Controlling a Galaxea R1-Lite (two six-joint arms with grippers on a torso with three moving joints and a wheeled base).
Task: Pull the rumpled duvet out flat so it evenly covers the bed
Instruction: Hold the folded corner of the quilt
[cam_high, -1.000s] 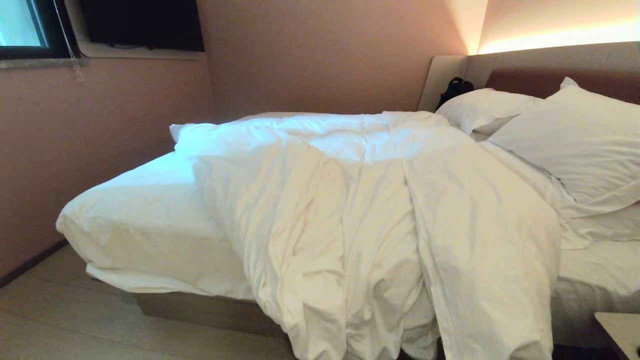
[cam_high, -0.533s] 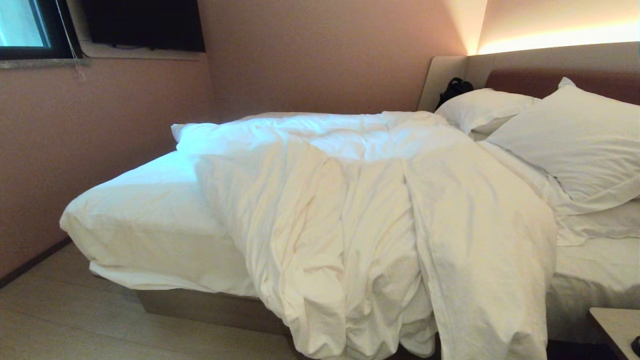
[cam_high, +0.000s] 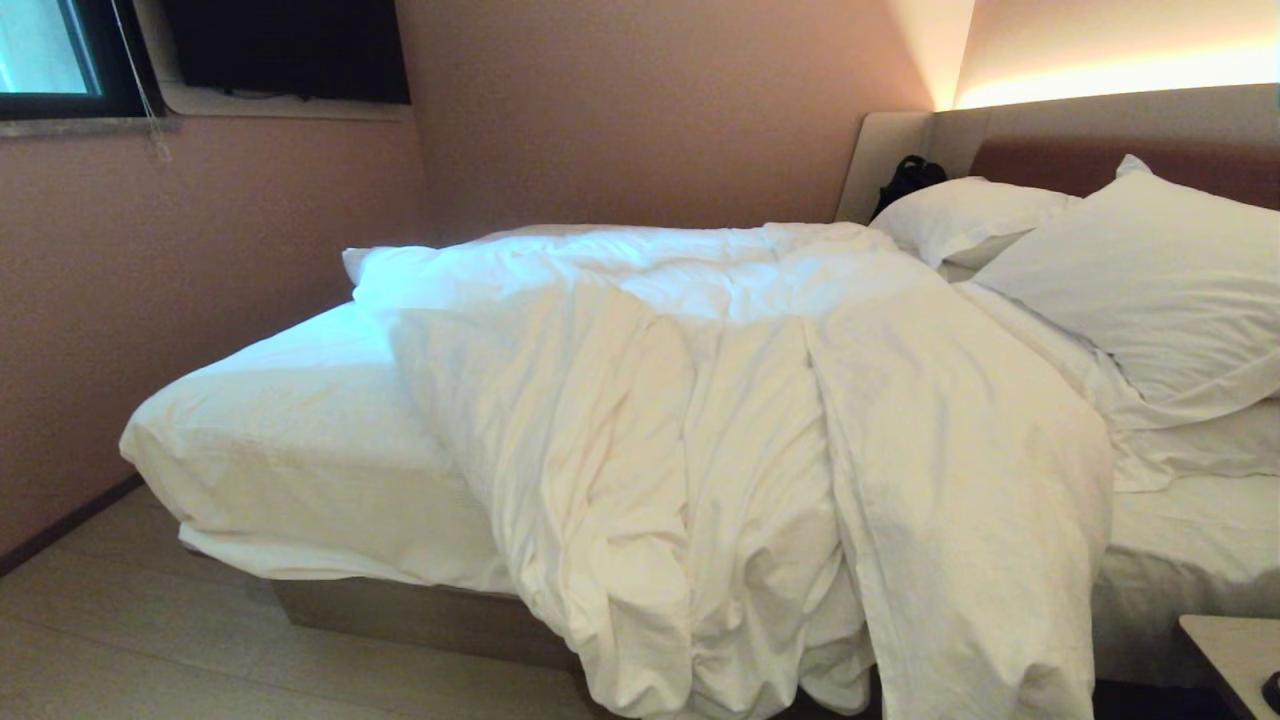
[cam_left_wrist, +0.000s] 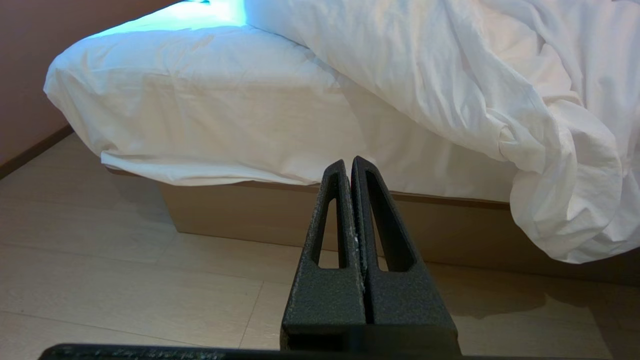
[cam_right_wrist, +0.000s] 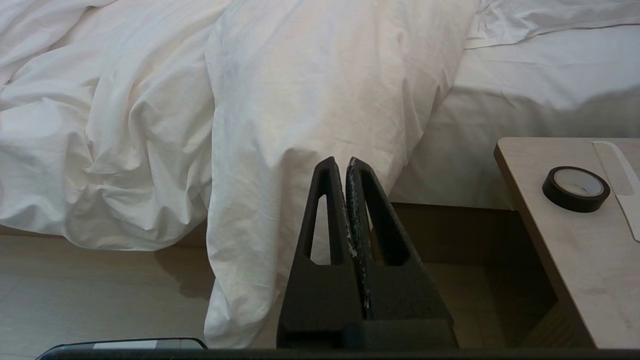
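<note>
Left hand (cam_left_wrist: 352, 165) fully closed, empty, off bed (cam_high: 300, 450) side. Right hand (cam_right_wrist: 339, 165) likewise, facing hanging duvet (cam_high: 760, 420). Duvet bunched mid-bed, long axis crosswise, near end spilling toward floor (cam_high: 150, 640).

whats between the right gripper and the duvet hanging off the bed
Nothing. In the right wrist view, only bare floor lies between the shut right gripper and the hanging duvet.

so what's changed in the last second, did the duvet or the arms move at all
Only the camera moved: the head view shifted slightly, bringing the side table's corner further in. The duvet lies as rumpled on the bed as before. Both grippers, left and right, are shut on nothing.
</note>
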